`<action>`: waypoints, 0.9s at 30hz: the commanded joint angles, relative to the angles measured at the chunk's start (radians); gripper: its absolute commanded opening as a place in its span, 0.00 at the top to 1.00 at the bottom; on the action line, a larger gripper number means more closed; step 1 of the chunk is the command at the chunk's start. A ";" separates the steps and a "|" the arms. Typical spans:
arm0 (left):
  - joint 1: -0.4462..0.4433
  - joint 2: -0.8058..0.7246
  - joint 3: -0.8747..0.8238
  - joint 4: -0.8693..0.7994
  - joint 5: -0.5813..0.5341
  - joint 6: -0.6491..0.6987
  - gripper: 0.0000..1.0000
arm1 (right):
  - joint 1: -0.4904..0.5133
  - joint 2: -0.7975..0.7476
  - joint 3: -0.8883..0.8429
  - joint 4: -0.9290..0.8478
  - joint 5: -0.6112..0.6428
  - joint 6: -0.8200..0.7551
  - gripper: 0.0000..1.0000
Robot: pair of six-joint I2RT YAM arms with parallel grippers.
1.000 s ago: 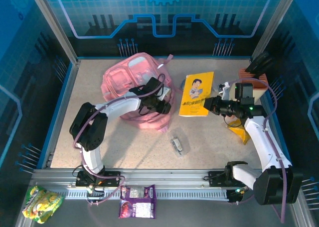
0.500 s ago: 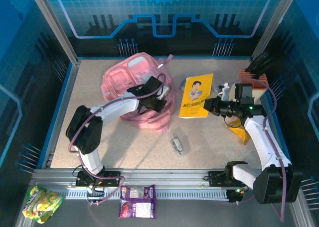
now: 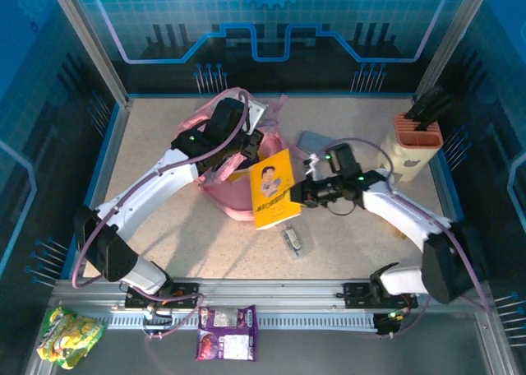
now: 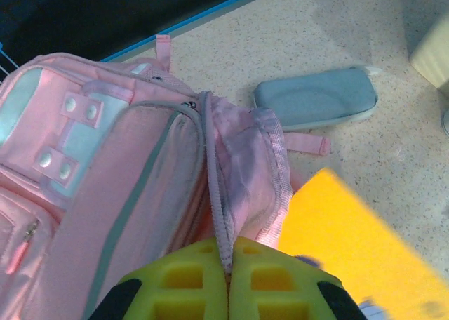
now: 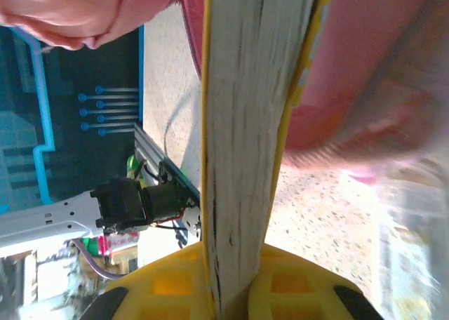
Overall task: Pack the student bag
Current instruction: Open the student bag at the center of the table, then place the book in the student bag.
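bag: pink bag [image 3: 215, 136] slumped on the far-left middle of the table [image 3: 164, 227]; opening faces my right side

left claw: left claw [image 4: 228, 257] clenched on the bag's zip edge, pulling the opening up; just a thin fold of fabric between the pads

right claw: right claw [image 5: 226, 278] grasping the yellow book [image 3: 274, 190] by one edge; book tilted, far corner right at the bag's opening

risk, slip: my guess is that thin zip edge could slide out of my left pads; then the opening flops shut and the book hits fabric

risk, shove: bag's soft and nothing pins it down; pushing the book in could just scoot the whole thing along the table

risk, twist: I only hold the book at one edge; snagging on the rim could lever it round in my grip

risk, neighbours: grey pencil case [image 4: 316, 99] lies just beside the bag; small clear packet [image 3: 293, 239] sits near the book's low corner; a wide swing could knock either

hard to see: my left arm covers the opening from above, so no idea how wide it gapes; can't tell if the book's corner is inside or only against the rim; right wrist view is a pink blur past the book
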 commanded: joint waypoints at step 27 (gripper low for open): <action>-0.007 -0.113 0.030 0.024 -0.009 0.037 1.00 | 0.075 0.365 0.192 0.580 -0.036 0.280 1.00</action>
